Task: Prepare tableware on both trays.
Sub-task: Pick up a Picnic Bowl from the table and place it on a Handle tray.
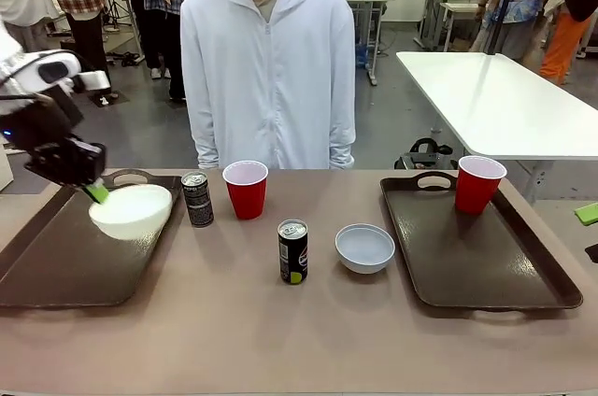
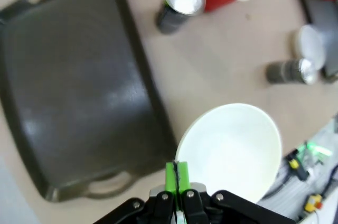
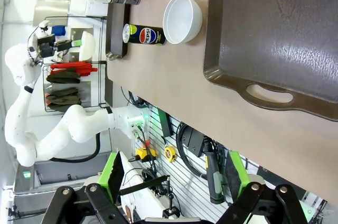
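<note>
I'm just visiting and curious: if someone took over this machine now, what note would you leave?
Left gripper: shut on the cream-white bowl at its rim, held in the air near the left tray.
Right gripper: open, empty, near the right tray.
Done: one red cup stands on the right tray.
To do: set the bowl down; the other red cup, grey-blue bowl and two cans stand on the table.

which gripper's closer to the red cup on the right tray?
Right. The right gripper hangs open beside the right tray with the red cup; the left gripper is at the left tray, gripping a white bowl.
</note>
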Tool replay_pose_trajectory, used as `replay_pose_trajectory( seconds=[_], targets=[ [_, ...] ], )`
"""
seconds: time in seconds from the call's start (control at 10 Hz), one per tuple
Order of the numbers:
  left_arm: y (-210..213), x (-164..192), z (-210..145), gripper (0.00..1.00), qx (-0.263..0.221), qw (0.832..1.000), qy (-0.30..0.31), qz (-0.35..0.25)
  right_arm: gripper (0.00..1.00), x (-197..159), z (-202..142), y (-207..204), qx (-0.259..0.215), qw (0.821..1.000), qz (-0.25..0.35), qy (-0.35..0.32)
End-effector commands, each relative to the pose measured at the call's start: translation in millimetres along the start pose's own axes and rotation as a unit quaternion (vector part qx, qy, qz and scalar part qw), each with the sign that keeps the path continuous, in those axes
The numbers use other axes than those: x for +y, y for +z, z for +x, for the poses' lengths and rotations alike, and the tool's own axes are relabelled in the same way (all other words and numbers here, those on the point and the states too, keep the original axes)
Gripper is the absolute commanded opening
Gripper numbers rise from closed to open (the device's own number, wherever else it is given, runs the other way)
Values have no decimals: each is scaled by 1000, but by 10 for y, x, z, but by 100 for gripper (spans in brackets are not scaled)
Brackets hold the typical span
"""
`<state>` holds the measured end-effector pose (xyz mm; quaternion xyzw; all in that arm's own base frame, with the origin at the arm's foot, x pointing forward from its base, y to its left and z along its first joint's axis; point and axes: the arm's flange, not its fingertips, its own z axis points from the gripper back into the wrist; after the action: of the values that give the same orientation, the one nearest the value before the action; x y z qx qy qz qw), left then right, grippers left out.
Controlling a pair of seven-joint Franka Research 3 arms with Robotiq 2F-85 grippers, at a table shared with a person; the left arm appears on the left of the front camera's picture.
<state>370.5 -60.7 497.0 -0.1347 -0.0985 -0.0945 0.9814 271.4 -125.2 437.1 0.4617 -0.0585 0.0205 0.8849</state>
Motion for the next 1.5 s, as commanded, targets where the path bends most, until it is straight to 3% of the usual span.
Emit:
replay_pose_trajectory(
  seconds=[0.0, 0.3, 0.5, 0.8, 1.2, 1.4],
  targets=[
    [84, 349, 78, 0, -37, 999, -2, 23, 100, -4, 2, -1, 1, 1000, 7, 2],
    [313, 975, 2, 0, -50, 996, 40, 67, 100, -4, 2, -1, 1, 1000, 7, 2],
    [423, 1161, -101, 0, -44, 994, 61, 80, 100, -4, 2, -1, 1, 1000, 7, 2],
    [512, 1178, -247, 0, -50, 994, 75, 70, 100, -4, 2, -1, 1, 1000, 7, 2],
    [451, 1229, -177, 1, -46, 994, 69, 73, 100, -4, 2, -1, 1, 1000, 7, 2],
    [316, 1248, -144, 1, -76, 989, 73, 101, 100, -4, 2, -1, 1, 1000, 7, 2]
  ],
)
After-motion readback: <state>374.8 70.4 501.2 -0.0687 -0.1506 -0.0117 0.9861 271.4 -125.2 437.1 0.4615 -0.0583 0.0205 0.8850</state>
